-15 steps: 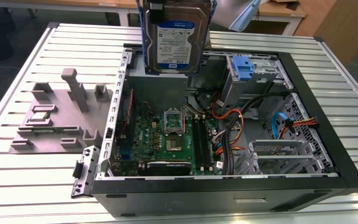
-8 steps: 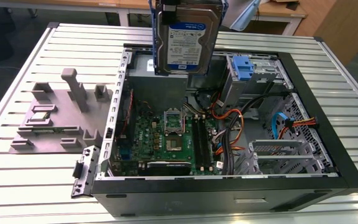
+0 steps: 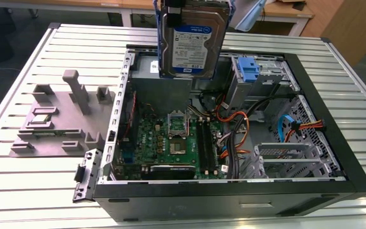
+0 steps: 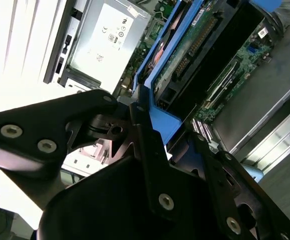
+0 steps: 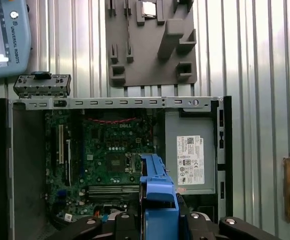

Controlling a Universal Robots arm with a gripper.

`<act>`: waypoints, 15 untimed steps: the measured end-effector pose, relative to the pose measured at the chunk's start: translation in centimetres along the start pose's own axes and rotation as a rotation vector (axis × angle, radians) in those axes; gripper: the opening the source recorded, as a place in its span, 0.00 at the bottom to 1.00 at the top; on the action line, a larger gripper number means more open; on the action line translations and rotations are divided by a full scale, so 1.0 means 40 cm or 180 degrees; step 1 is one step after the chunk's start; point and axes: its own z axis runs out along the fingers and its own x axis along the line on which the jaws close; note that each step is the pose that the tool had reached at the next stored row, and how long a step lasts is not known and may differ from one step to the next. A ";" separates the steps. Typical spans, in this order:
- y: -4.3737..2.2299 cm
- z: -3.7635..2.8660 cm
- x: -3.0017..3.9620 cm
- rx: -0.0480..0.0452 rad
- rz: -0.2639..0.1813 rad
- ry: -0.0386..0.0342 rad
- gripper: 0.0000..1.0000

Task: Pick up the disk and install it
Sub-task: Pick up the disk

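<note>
Disk hangs upright in my hand, label side turned toward the exterior view, above the far end of the open computer case. I am closed narrow on its blue side rails. In the first wrist view one blue rail runs out from between my black fingers. In the second wrist view the same rail sits pinched in the black linkage, with the drive's underside stretching away beyond it. The disk touches nothing but me. Its lower edge is clear of the case, at the end where the grey power supply with its white sticker sits. The green motherboard lies lower, on the case floor. The blue bracket on the metal drive cage stands just to the exterior view's right of the disk, apart from it. On the slatted metal worktop, to the exterior view's left of the case, a grey fixture block lies well apart from the disk.
</note>
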 end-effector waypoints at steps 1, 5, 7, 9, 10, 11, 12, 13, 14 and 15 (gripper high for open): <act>-0.001 0.000 0.003 0.0000 0.0001 0.0000 0.36; -0.003 0.001 0.022 0.0000 -0.0002 0.0000 0.36; -0.007 0.002 0.027 0.0000 -0.0004 -0.0001 0.36; -0.023 0.003 0.028 0.0002 -0.0003 0.0000 0.36; -0.028 0.004 0.028 0.0004 -0.0004 0.0000 0.36; -0.032 0.004 0.028 0.0006 -0.0004 0.0000 0.36; -0.036 0.005 0.028 0.0009 -0.0004 -0.0001 0.36; -0.037 0.005 0.028 0.0012 -0.0004 -0.0001 0.36; -0.038 0.005 0.028 0.0014 -0.0004 0.0000 0.36; -0.038 0.005 0.028 0.0014 -0.0004 0.0000 0.36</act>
